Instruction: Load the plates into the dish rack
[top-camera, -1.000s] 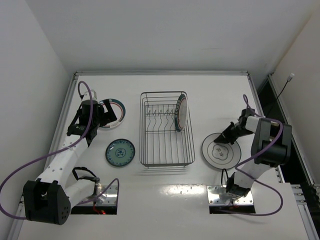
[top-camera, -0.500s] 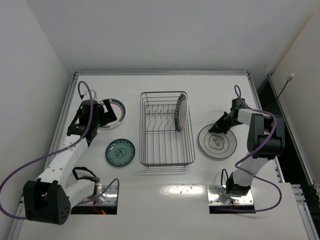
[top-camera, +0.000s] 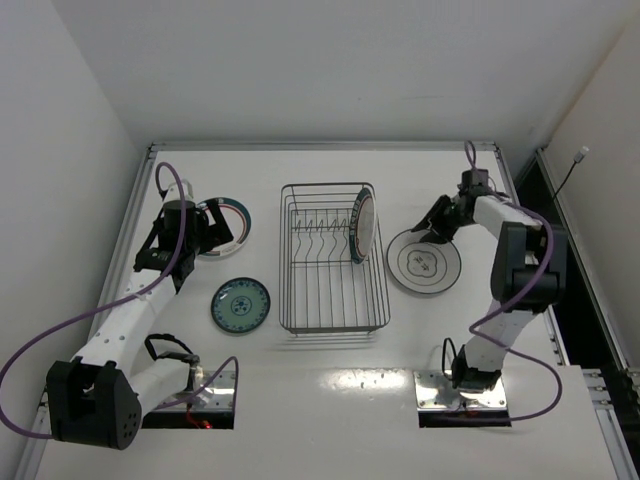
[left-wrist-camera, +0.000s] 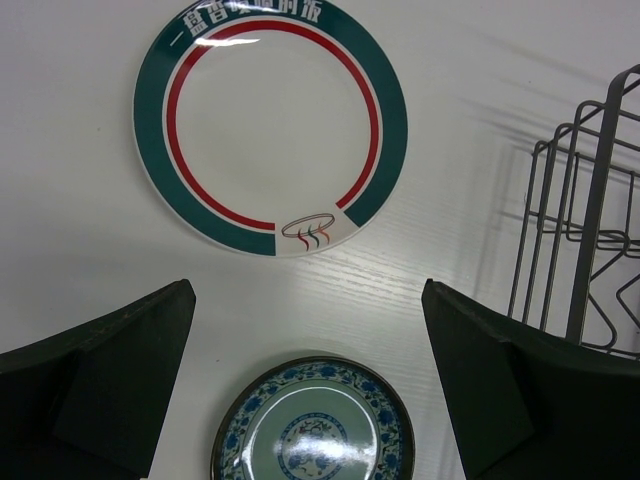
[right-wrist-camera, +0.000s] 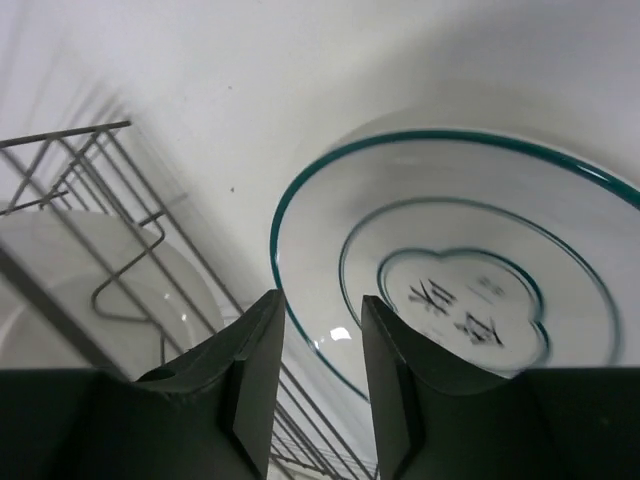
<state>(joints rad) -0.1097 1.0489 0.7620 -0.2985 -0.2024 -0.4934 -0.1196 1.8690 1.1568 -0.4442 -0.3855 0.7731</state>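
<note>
The dish rack (top-camera: 331, 262) stands mid-table with one green-rimmed plate (top-camera: 361, 226) upright at its right side. A large pale plate with a dark rim line (top-camera: 424, 263) lies just right of the rack. My right gripper (top-camera: 438, 224) is at its far edge, jaws a little apart; the right wrist view shows that plate's rim (right-wrist-camera: 300, 330) in the gap of the gripper (right-wrist-camera: 322, 303). My left gripper (left-wrist-camera: 305, 300) hangs wide open and empty over the table between a green-and-red banded plate (left-wrist-camera: 270, 120) and a small teal patterned plate (left-wrist-camera: 312, 425).
The rack's wire wall (left-wrist-camera: 590, 220) is close on the right of my left gripper. Raised rails (top-camera: 140, 220) edge the table. The banded plate (top-camera: 238, 214) and teal plate (top-camera: 240, 305) lie left of the rack.
The right gripper has moved away from the bases and toward the rack, and the pale plate has slid with it. Its jaws have since parted. The left arm has not moved.
</note>
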